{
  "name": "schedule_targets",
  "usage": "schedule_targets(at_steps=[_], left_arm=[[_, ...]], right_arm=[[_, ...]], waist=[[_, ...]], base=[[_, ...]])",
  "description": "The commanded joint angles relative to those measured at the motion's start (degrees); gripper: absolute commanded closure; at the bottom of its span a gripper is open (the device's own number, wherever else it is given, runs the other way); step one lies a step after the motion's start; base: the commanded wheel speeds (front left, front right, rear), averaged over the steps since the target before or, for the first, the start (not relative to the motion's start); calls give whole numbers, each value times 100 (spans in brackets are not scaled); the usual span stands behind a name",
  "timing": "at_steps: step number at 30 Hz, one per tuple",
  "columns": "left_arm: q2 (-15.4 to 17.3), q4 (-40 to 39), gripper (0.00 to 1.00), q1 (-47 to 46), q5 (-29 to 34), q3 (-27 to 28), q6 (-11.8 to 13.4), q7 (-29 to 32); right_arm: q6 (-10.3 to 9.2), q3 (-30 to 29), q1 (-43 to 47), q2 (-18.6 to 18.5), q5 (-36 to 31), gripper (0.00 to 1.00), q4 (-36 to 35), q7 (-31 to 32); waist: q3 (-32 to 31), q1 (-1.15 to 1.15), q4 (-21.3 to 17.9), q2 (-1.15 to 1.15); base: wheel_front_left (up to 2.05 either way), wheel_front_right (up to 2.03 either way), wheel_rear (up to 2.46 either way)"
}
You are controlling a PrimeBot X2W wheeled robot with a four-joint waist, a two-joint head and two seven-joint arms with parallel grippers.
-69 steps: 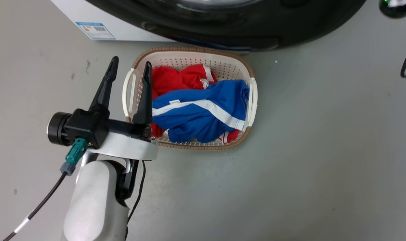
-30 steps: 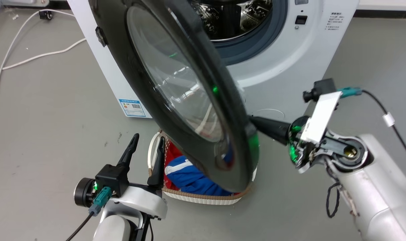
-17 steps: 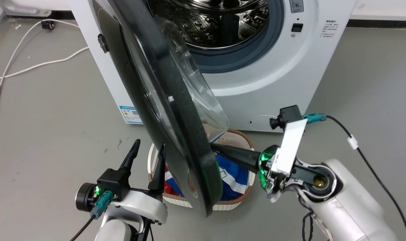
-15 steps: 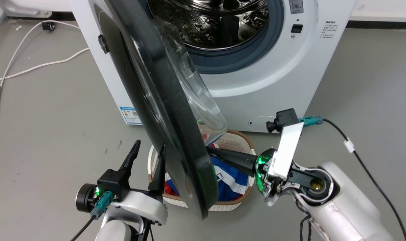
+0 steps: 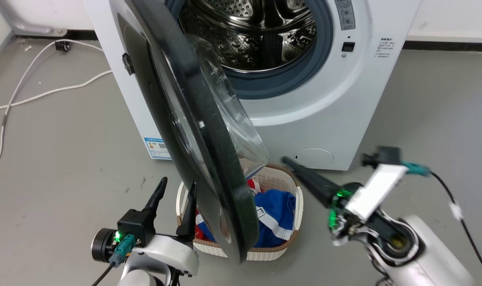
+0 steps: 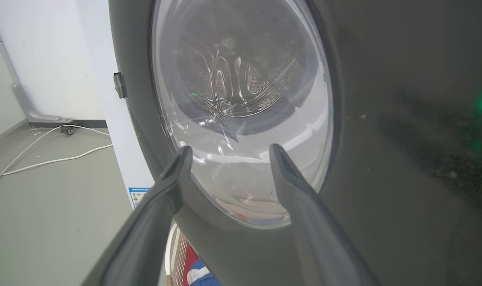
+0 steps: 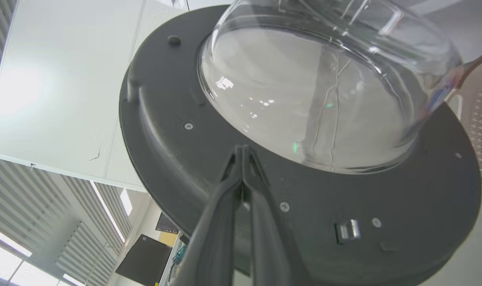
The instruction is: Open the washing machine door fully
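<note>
Grey floor (image 5: 46, 167) all round, white cable (image 5: 46, 92) trailing at 9 o'clock, white washing machine (image 5: 328, 115) against the far wall at 12 with its steel drum (image 5: 261, 35) exposed. The washing machine door (image 5: 177, 119) is fully open. It hangs off its hinge (image 5: 126, 63) at the 9 o'clock side of the opening and sits nearly edge-on to my head camera, with its free edge down at 6 over the laundry basket (image 5: 298, 202) of red and blue clothes (image 5: 278, 214). My right pincer (image 5: 285, 160) is closed on nothing, fingers pressed into one point. It sits at 4 o'clock of the door on the inner side, aimed at the dark ring under the glass bowl (image 5: 233, 119). I reckon it's closed so it could work as a poker for shoving the door outward. From the head view the tip looks clear of the door. My left pincer (image 5: 178, 182) is spread open and empty at 7 o'clock, facing the door's outer face with nothing between the fingers. My guess is it's parked there. The door needs no further shove, and my right pincer is backing away from it.
</note>
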Motion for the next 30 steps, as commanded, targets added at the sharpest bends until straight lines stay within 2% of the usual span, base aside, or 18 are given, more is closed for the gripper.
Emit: schedule_targets(at_steps=[1, 2, 3, 4, 5, 6, 7, 8, 9, 14, 15, 17, 21, 26, 30], left_arm=[[-2, 11, 0, 59, 3, 11, -16, -15], [-3, 16, 0, 72, 1, 21, -17, -15], [-2, 35, 0, 119, -7, 62, -23, -15], [3, 42, 0, 132, -10, 72, -29, -15], [13, 45, 0, 143, -11, 85, -37, -15], [21, 50, 0, 159, -13, 96, -32, -15], [27, 55, 0, 179, -14, 108, -33, -15], [37, 57, 0, 197, -14, 125, -36, -15], [46, 63, 0, 214, -11, 139, -36, -15], [97, 59, 0, 289, 32, 177, -44, -15], [123, 63, 0, 291, 44, 197, -47, -15], [143, 69, 0, 272, 46, 216, -50, -15], [168, 67, 0, 239, 54, 232, -56, -15], [178, 53, 0, 225, 62, 244, -46, -15], [182, 62, 0, 192, 59, 251, -47, -15]], right_arm=[[3, -54, 157, -37, -30, 100, -60, -130], [3, -115, 231, -116, -122, 100, -110, -315], [3, -355, 563, -334, -358, 100, -220, -951], [3, -430, 666, -409, -468, 100, -244, -1174], [3, -499, 770, -471, -593, 86, -260, -1406], [3, -546, 888, -531, -746, 62, -267, -1626], [3, -591, 1015, -563, -840, 47, -273, -1814], [3, -647, 1134, -606, -940, 5, -290, -1995], [3, -706, 1240, -677, -1093, 0, -299, -2192], [3, -863, 1663, -889, -2107, 0, -140, -2987], [3, -1098, 1775, -909, -3025, 0, 22, -3237], [3, -1404, 1824, -822, -3796, 0, 108, -3316], [3, -2225, 1936, -434, -5574, 0, -21, -3360], [2, -3194, 2233, 330, -7881, 0, -870, -3050], [2, -3462, 2545, 726, -9048, 0, -1633, -2676]], waist=[[-37, 0, -9, 0], [-63, 0, -14, 0], [-144, 0, -40, 0], [-165, 0, -49, 0], [-185, 0, -59, 0], [-213, 0, -72, 0], [-242, 0, -84, 0], [-266, 0, -98, 0], [-287, 0, -111, 0], [-344, 0, -199, 0], [-361, 0, -249, 0], [-361, 0, -276, 0], [-356, 0, -317, 0], [-336, 0, -326, 0], [-308, 0, -309, 0]], base=[[0, 0, 0], [0, 0, 0], [0, 0, 0], [0, 0, 0], [0, 0, 0], [0, 0, 0], [0, 0, 0], [0, 0, 0], [0, 0, 0], [0, 0, 0], [0, 0, 0], [0, 0, 0], [0, 0, 0], [0, 0, 0], [0, 0, 0]])
